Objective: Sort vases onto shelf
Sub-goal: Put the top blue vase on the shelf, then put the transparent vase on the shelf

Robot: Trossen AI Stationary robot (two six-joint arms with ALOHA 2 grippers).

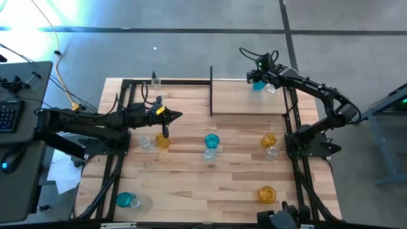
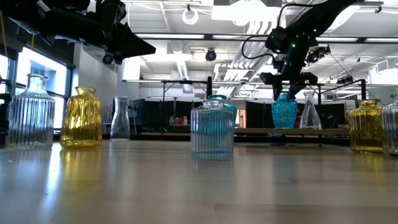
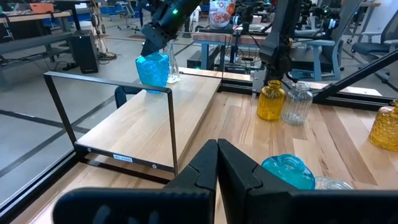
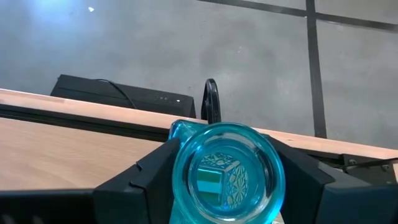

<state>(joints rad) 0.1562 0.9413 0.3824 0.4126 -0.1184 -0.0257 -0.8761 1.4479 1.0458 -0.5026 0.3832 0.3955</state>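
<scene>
Arms reach in from both sides of a wooden surface (image 1: 216, 184). The right arm stretches from its base at the surface's right edge to the far right corner of the shelf (image 1: 248, 98), elbow bent, wrist pointing down. Its right gripper (image 1: 257, 81) is open around the neck of a teal vase (image 2: 284, 112), which stands upright on the shelf just beside a clear vase (image 2: 310, 113). The right wrist view looks straight down into the teal vase's open mouth, a dark finger on each side.

The left arm lies nearly level across the left side of the surface, above a clear and an amber vase. Its left gripper (image 3: 217, 163) has its fingers pressed together, empty, pointing towards the shelf.

Other teal, amber and clear vases stand scattered on the surface, off the shelf.
</scene>
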